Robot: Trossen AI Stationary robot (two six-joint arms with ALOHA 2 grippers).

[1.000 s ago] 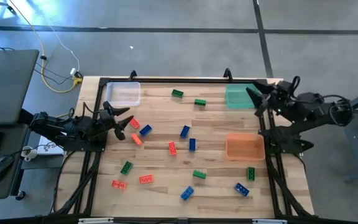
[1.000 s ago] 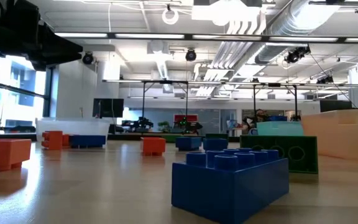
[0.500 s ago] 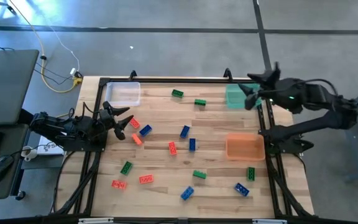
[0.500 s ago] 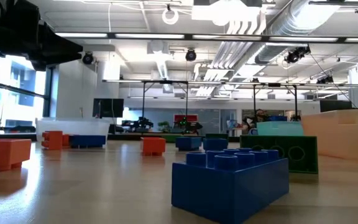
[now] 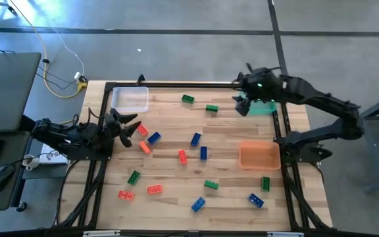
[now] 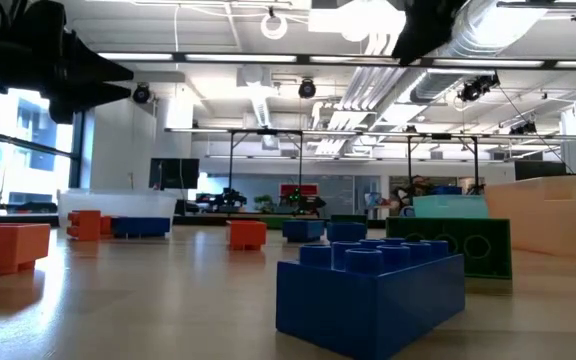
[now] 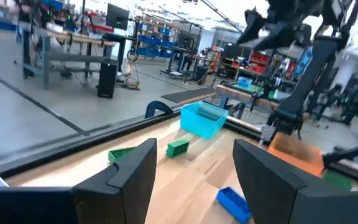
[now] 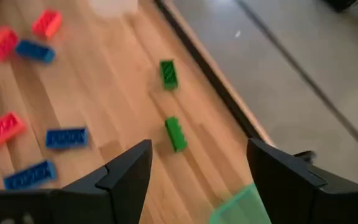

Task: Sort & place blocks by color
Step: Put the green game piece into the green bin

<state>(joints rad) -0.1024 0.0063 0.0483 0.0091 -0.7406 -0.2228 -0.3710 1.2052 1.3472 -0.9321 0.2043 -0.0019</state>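
Observation:
Several small studded blocks lie flat and scattered on the wooden table: two green ones [image 5: 187,99] [image 5: 212,108] near the far edge, red-orange ones [image 5: 142,131] and blue ones [image 5: 195,139] in the middle, more near the front. My right gripper [image 5: 238,95] is open and empty, above the table just left of the green bin [image 5: 260,106]. In its wrist view [image 8: 197,180] the two green blocks [image 8: 168,73] [image 8: 176,134] lie ahead of it. My left gripper [image 5: 129,128] is open and empty at the table's left side, next to a red-orange block.
A clear bin [image 5: 129,99] stands at the far left, the green bin at the far right, and an orange bin [image 5: 259,155] at the right, nearer the front. A black frame [image 5: 176,84] runs around the table. A laptop and cables lie beyond the left edge.
My right gripper has swung from above the green bin toward the table's left, and now hangs over the table near the far edge. My left gripper has turned slightly in place; the blocks have kept still.

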